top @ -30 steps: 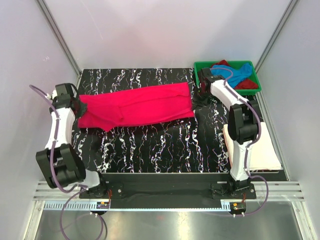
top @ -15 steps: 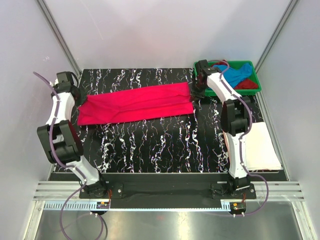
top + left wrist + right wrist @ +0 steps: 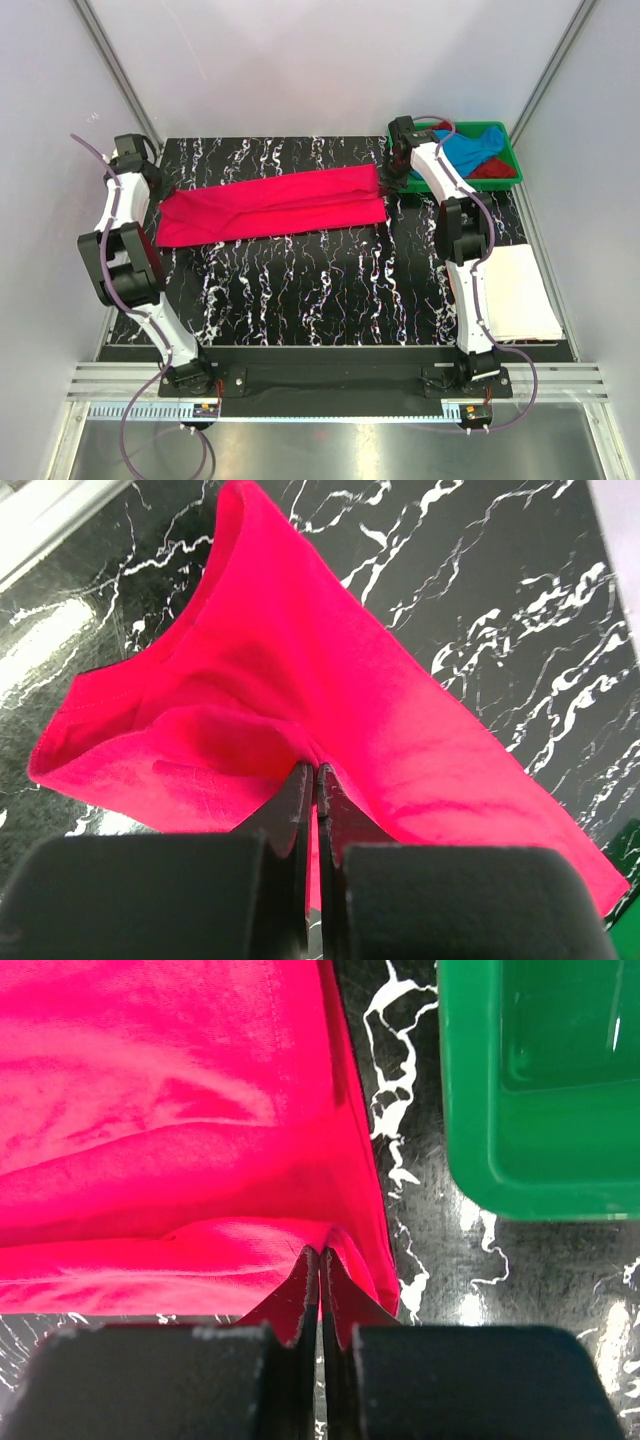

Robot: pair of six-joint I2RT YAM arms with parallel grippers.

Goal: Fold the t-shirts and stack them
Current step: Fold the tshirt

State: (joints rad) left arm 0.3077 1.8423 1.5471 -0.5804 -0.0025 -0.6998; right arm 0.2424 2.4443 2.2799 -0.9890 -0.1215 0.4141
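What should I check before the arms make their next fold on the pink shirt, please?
1. Left claw shut on one end of the hot pink t-shirt: ok.
2. Right claw shut on the opposite end: ok.
3. Shirt stretched straight across the table between the two: ok.
4. Folded layers lined up underneath: cannot tell.
5. Right claw apart from the green tray: ok, bare table shows between shirt and tray.
6. Folded white t-shirt at the near right uncovered for stacking: ok.
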